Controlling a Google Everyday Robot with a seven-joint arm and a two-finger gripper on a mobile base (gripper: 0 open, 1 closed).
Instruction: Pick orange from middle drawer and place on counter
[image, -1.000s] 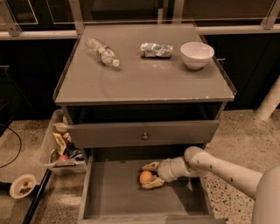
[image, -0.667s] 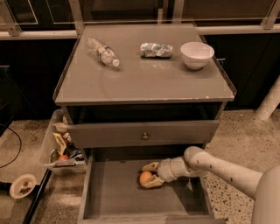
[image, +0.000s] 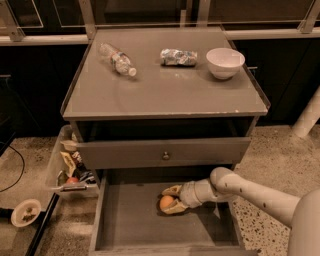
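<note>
The orange sits on the floor of the open middle drawer, near its back middle. My gripper reaches in from the right, its two yellowish fingers around the orange, one behind it and one in front. The orange still rests low in the drawer. The counter is the broad grey top above.
On the counter lie a plastic bottle, a drink can on its side and a white bowl. A drawer front with a round knob overhangs the open drawer. A clear bin of clutter stands at the left, with a small red round object.
</note>
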